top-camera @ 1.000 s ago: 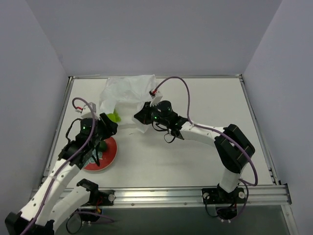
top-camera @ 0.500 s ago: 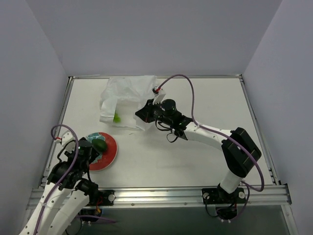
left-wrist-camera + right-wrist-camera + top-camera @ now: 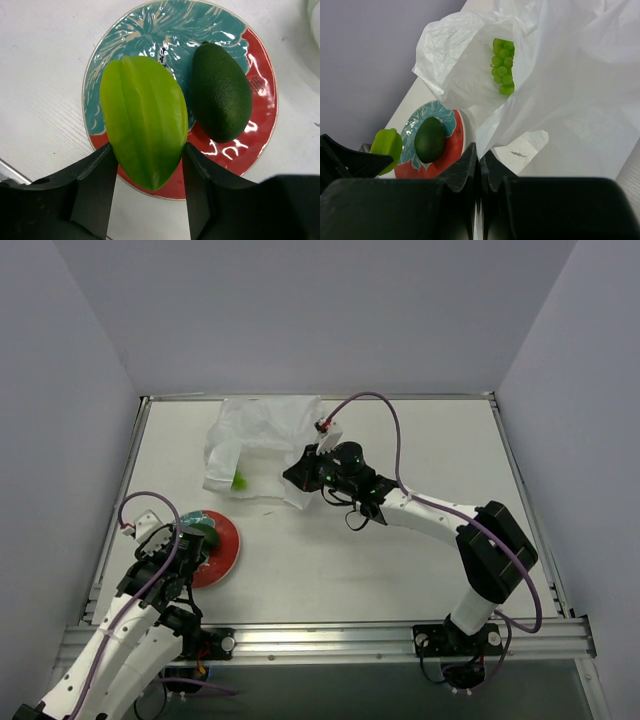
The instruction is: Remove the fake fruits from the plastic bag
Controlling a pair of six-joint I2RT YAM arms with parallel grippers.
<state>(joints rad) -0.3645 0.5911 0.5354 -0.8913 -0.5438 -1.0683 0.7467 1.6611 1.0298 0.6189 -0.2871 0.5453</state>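
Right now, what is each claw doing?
Left gripper: shut on the yellow-green ridged fruit.
Right gripper: shut on the plastic bag.

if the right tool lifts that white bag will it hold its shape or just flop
Probably flops: the plastic bag is thin, wrinkled film that drapes from the right tool. Likely very light, so it may slide rather than stay put. The grape bunch inside could shift or tumble as it tilts.

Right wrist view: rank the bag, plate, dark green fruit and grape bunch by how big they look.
1. Bag
2. Plate
3. Dark green fruit and grape bunch: these look about alike, and they lie at different distances from the camera, so I won't rank them.
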